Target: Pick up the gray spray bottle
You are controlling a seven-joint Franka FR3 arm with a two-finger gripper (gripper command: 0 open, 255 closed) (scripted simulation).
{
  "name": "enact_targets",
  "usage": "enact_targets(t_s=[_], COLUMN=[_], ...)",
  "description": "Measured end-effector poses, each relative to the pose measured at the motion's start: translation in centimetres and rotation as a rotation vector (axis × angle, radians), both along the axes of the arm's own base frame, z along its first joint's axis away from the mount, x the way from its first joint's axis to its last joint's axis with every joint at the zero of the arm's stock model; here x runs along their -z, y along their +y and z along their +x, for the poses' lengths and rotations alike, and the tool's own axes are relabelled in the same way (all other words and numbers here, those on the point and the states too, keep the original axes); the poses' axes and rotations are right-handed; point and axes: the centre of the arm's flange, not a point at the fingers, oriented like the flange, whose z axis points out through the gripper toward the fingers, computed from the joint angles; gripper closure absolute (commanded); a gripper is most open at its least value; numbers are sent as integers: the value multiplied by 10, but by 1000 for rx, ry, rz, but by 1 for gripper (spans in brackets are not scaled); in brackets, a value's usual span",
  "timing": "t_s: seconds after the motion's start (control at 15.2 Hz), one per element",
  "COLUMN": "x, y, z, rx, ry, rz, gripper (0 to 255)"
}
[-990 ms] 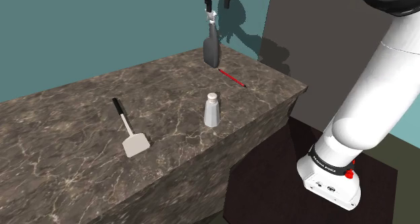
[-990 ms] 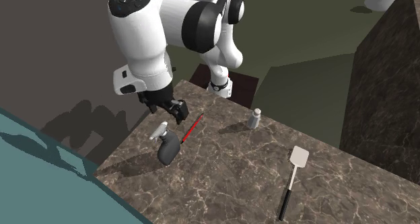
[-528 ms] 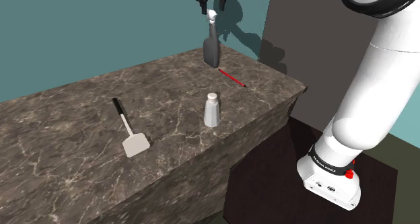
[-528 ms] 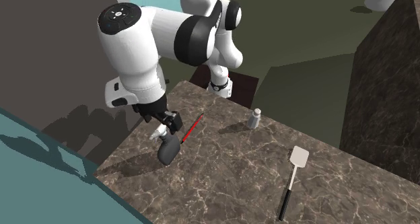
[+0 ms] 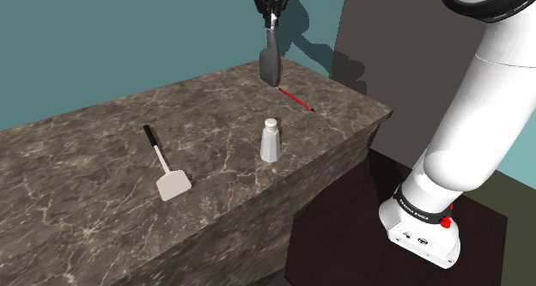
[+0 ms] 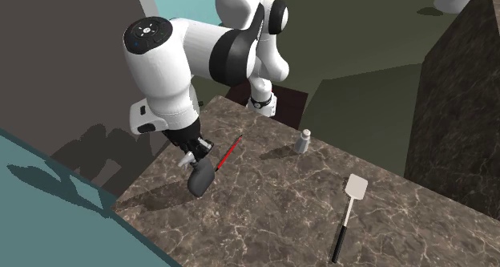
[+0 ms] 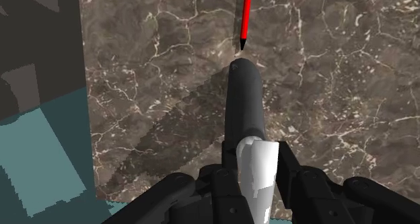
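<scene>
Long counter of dark brown stone with pale veining (image 5: 86, 181), top and front face alike; the same stone in the wrist view (image 7: 148, 68). Flat teal wall (image 5: 103, 35) behind it in the shoulder view. At that view's upper right, a dark grey-brown wall panel (image 5: 386, 35), meeting the teal wall at a vertical edge. Hard-edged shadows on both surfaces; light even, source not seen. Very dark floor patch (image 5: 344, 241) beside the counter's end. Second exterior view: tall block of the same veined stone (image 6: 461, 105) at the right, olive-grey floor (image 6: 360, 89) between it and the counter.
</scene>
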Motion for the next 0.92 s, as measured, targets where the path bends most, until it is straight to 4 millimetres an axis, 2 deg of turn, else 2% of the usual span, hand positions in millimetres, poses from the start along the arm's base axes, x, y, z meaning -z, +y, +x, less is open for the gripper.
enact_targets(t_s=[0.46, 0.92], x=[-2, -36], y=[-1, -1], z=[0, 0], rx=[0, 0], ry=[0, 0], rz=[0, 0], gripper=[255, 255])
